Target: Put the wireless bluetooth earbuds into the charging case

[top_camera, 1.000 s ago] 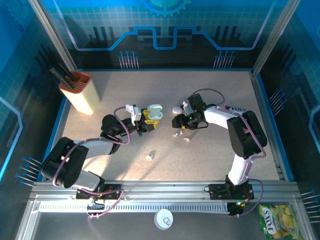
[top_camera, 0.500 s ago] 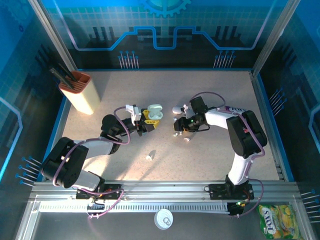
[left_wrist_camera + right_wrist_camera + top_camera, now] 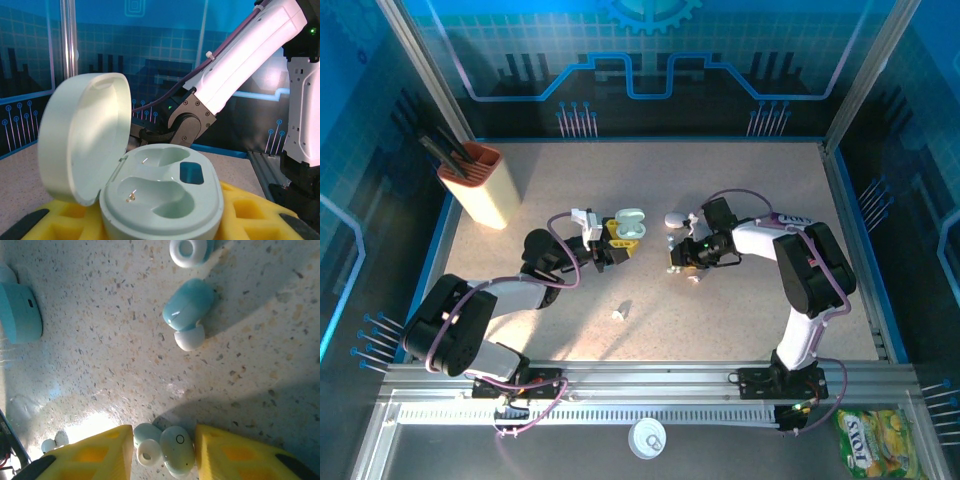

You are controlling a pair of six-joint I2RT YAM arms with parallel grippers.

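The left claw [image 3: 619, 239] pinched the open pale green pebble-shaped plastic charging case [image 3: 162, 200]. Just right of the case, a tiny pale green plastic earbud [image 3: 176, 449] lay between the pads [image 3: 95, 456] of the right claw [image 3: 164, 452]; pinched or not, I could not tell. It needed a soft, centred squeeze.

Mint case [image 3: 165, 200], pale-green earbud [image 3: 176, 450], speckled table [image 3: 125, 340]
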